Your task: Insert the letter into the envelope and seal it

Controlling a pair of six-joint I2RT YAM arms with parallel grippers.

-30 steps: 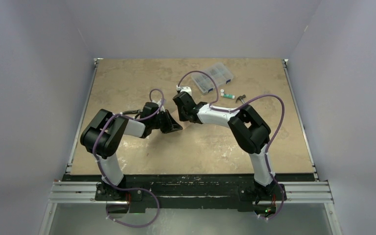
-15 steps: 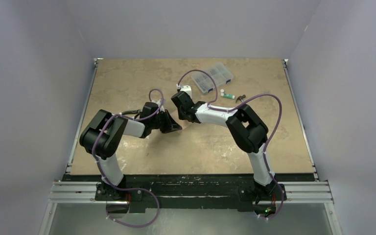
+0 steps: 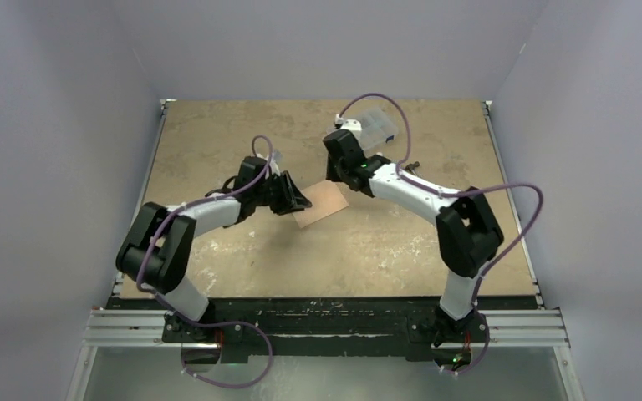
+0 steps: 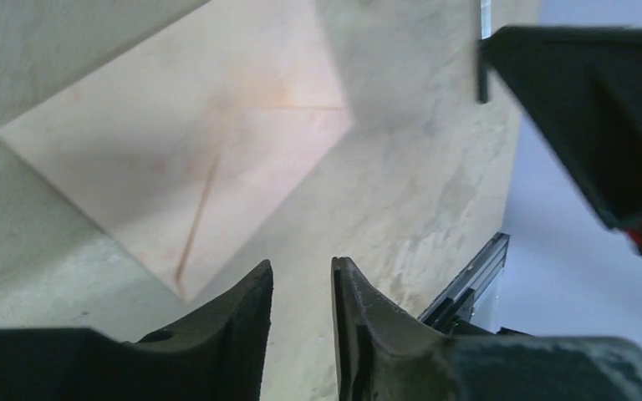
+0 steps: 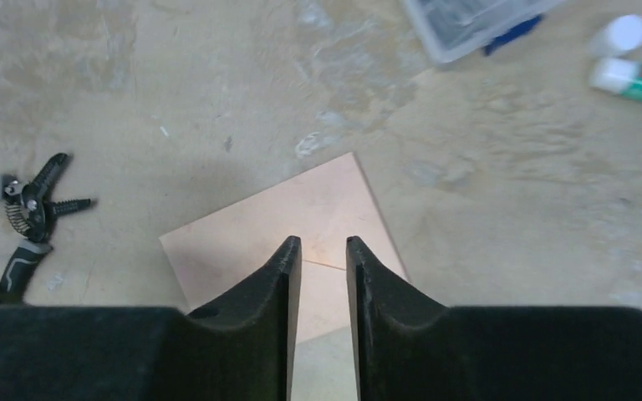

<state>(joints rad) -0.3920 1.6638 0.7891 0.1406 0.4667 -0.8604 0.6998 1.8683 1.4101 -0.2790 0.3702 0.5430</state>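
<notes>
Left wrist: salmon-tan envelope (image 4: 184,159), flap down; left fingers (image 4: 242,326), right fingers (image 5: 277,292) ajar, empty.

Your enclosed workspace
You see a mottled tan table (image 3: 217,142) boxed by pale grey walls (image 3: 50,125), evenly lit.

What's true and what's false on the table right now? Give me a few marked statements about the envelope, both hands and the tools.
1. The envelope lies flat on the table, flap folded down. True.
2. The left hand grips the envelope. False: its fingers stand apart with nothing between them.
3. The right hand hovers above the envelope, holding nothing. True.
4. The glue stick rests on the envelope. False: it lies on the table apart from it, near the clear parts box.
5. The pliers lie on the table, clear of the envelope. True.
</notes>
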